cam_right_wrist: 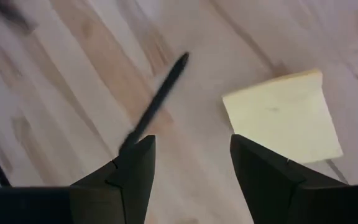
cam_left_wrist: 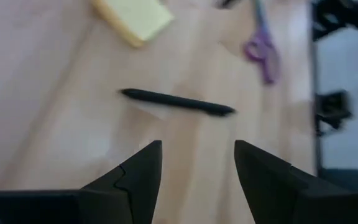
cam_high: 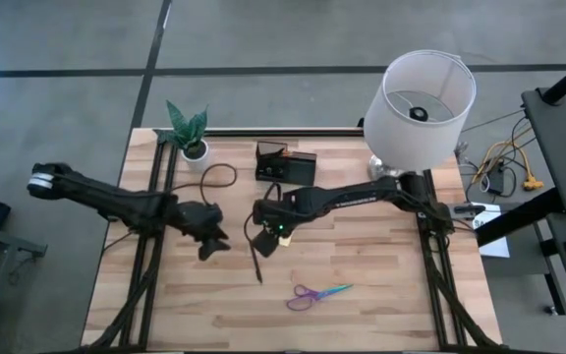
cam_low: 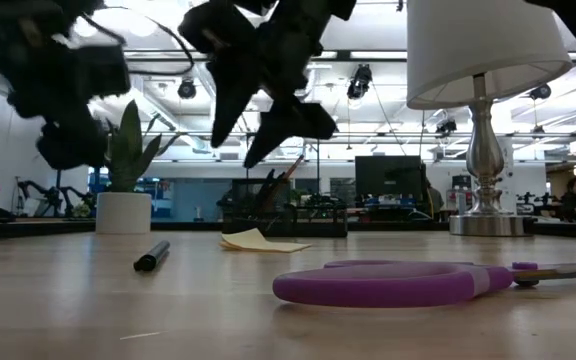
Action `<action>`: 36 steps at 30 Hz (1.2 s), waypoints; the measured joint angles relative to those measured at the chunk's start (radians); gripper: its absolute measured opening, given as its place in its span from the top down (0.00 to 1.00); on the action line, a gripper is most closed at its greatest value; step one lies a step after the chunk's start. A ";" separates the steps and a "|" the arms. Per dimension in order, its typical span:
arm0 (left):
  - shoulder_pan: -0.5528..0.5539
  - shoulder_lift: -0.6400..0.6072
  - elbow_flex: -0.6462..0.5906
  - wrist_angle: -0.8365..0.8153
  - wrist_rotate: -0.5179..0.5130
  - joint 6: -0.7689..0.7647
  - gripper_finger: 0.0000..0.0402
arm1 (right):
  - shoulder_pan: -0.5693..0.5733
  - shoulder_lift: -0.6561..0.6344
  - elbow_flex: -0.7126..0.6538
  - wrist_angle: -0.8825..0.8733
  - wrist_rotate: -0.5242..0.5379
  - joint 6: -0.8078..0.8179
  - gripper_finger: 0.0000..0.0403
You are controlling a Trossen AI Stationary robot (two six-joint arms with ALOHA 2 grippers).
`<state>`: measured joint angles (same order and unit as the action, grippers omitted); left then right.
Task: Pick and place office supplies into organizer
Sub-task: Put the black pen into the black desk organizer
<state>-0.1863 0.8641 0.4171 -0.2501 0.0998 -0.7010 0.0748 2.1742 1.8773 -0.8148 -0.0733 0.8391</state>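
A dark pen (cam_high: 256, 264) is seen lying flat on the wooden table (cam_high: 381, 295), just in front of the right gripper (cam_high: 266, 239), which hangs above the boards at mid-table with its fingers spread and nothing held between them. In the right wrist view the pen (cam_right_wrist: 154, 102) and a yellow sticky-note pad (cam_right_wrist: 283, 117) are both framed past the parted fingers, the pad resting near the pen but apart from it. The left gripper (cam_high: 210, 243) is held just beside, to the left of the pen, its fingers likewise parted and empty, the same pen (cam_left_wrist: 178, 102) lying crosswise ahead of them. The purple-and-teal scissors (cam_high: 316, 294) are left nearer the table's front edge, well apart from the black organizer (cam_high: 286, 164), which stands at the back between the potted plant (cam_high: 191, 130) and the white lamp (cam_high: 423, 98) and is seen in the low view to hold some upright pens.

The pen is judged light, stiff and smooth, likely to roll or skid if nudged; a hold across the middle of its barrel, fingers closing square to its length, is thought safest. The pad is judged soft-edged and thin, better pinched across its short sides. The scissors are judged heavier and are best taken at the blades' neck.
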 joint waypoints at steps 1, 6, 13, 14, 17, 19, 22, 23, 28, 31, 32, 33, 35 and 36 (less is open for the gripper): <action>-0.022 -0.017 0.000 0.003 0.000 -0.001 0.54 | 0.004 0.000 -0.005 0.019 0.010 0.012 0.50; -0.113 -0.087 0.002 0.015 -0.028 -0.033 0.54 | 0.028 0.000 -0.046 0.123 0.024 0.056 0.50; -0.161 -0.160 0.001 0.102 -0.054 -0.079 0.54 | 0.047 0.069 -0.035 0.166 0.025 0.089 0.50; -0.163 -0.166 0.001 0.122 -0.055 -0.079 0.54 | 0.050 0.086 -0.019 0.172 0.025 0.089 0.50; -0.163 -0.181 0.001 0.170 -0.056 -0.079 0.54 | 0.057 0.153 0.051 0.177 0.021 0.088 0.50; -0.163 -0.185 0.001 0.190 -0.065 -0.079 0.54 | 0.057 0.202 0.106 0.173 0.020 0.090 0.50; -0.163 -0.188 0.000 0.188 -0.073 -0.080 0.54 | 0.052 0.265 0.195 0.113 0.029 0.101 0.50; -0.163 -0.186 0.000 0.192 -0.074 -0.080 0.54 | 0.052 0.282 0.228 0.078 0.043 0.098 0.50; -0.164 -0.178 0.000 0.189 -0.073 -0.101 0.54 | 0.065 0.342 0.354 -0.106 0.175 0.035 0.51; -0.164 -0.172 0.000 0.188 -0.072 -0.104 0.54 | 0.067 0.374 0.404 -0.116 0.182 0.011 0.53; -0.164 -0.169 0.000 0.189 -0.072 -0.104 0.54 | 0.068 0.382 0.417 -0.113 0.184 0.009 0.54; -0.164 -0.167 0.000 0.193 -0.072 -0.104 0.54 | 0.068 0.388 0.431 -0.103 0.185 0.008 0.55; -0.164 -0.167 0.000 0.188 -0.073 -0.104 0.54 | 0.071 0.398 0.448 -0.091 0.186 0.011 0.57; -0.164 -0.164 0.000 0.194 -0.073 -0.104 0.54 | 0.072 0.404 0.452 -0.091 0.186 0.017 0.57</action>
<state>-0.3500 0.6999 0.4171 -0.0557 0.0265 -0.8051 0.1463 2.5781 2.3295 -0.9061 0.1127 0.8561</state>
